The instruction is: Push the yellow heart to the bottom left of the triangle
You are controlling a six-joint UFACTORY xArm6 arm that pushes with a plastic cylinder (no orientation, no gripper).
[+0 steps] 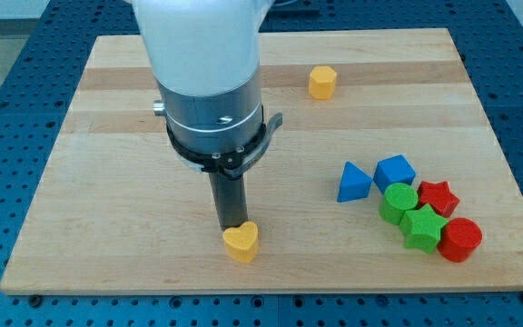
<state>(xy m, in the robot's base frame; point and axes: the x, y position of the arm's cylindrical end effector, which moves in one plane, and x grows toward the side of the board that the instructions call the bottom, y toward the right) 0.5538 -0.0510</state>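
The yellow heart (241, 242) lies near the board's bottom edge, left of centre. My tip (231, 225) stands right at the heart's upper left edge, touching or nearly touching it. The blue triangle (352, 182) lies to the view's right, well apart from the heart, at the left end of a cluster of blocks.
A blue cube (394, 172), a green cylinder (398, 202), a green star (421, 227), a red star (438, 197) and a red cylinder (461, 240) crowd right of the triangle. A yellow hexagon block (322, 82) sits near the top. The arm's white body (202, 64) hides the board's upper left-centre.
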